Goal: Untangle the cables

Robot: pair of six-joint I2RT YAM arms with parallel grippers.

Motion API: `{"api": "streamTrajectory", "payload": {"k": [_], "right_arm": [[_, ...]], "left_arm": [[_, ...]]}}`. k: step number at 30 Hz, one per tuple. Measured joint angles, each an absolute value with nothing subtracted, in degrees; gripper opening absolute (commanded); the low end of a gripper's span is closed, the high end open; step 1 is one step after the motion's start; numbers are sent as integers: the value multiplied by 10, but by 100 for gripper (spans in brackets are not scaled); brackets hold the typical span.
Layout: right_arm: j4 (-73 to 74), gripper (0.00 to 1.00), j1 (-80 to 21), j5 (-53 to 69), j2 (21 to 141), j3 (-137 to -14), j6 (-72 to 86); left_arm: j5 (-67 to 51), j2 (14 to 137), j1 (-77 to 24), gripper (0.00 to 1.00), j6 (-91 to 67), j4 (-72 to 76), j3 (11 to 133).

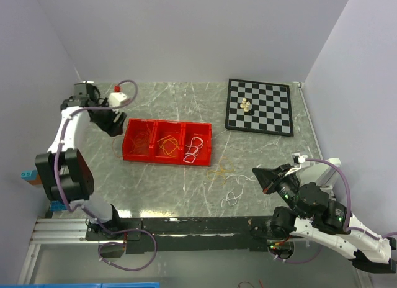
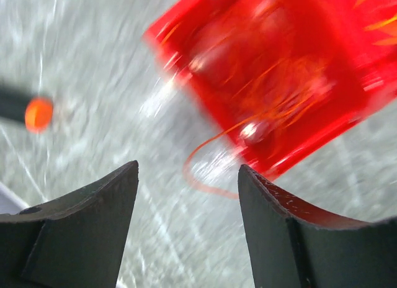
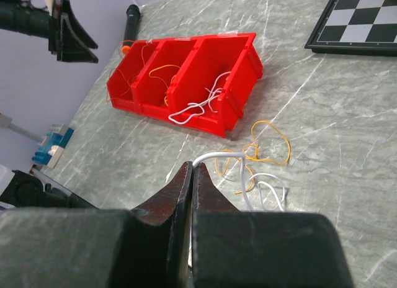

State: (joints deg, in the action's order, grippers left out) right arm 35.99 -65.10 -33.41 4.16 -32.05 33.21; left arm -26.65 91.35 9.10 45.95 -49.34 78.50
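The grey marbled bench [image 1: 186, 195] fills the scene. The left arm [image 1: 65, 130] reaches along the far left side, and its jaws stand open with nothing between them, hovering just off the left end of the red tray [image 1: 167, 142]. In the left wrist view the near corner of that tray lies ahead of the parted jaws, blurred. The right arm [image 1: 322, 207] sits at the near right, pointing left; its jaws are pressed closed, their tips well above the bench. A white strand runs right up to the tips, though I cannot tell whether it is pinched between them.

The tray has three compartments side by side and sits left of centre. A black and white chessboard [image 1: 260, 108] lies at the far right, well apart from the tray.

The cables [image 1: 223, 173] are split. An orange one lies in the left compartment, a yellow-orange one in the middle, a white one in the right, spilling over its front wall. A loose clump of orange and white loops lies on the bench near the tray's right front corner, between the tray and the right arm. One orange strand [image 2: 198, 170] trails over the tray's edge onto the bench.

A few pale chess pieces [image 1: 246, 105] huddle on the board. A small red knob [image 1: 116, 88] sits at the far left
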Motion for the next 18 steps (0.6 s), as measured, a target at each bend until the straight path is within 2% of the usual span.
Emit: {"api": "streamTrajectory", "payload": {"k": [7, 18], "right_arm": [[360, 0, -651, -334, 42, -321, 332], [356, 0, -651, -334, 42, -321, 332]], "left_arm": [[-267, 988, 189, 67, 517, -539, 813], [-272, 1000, 188, 63, 526, -514, 764]]}}
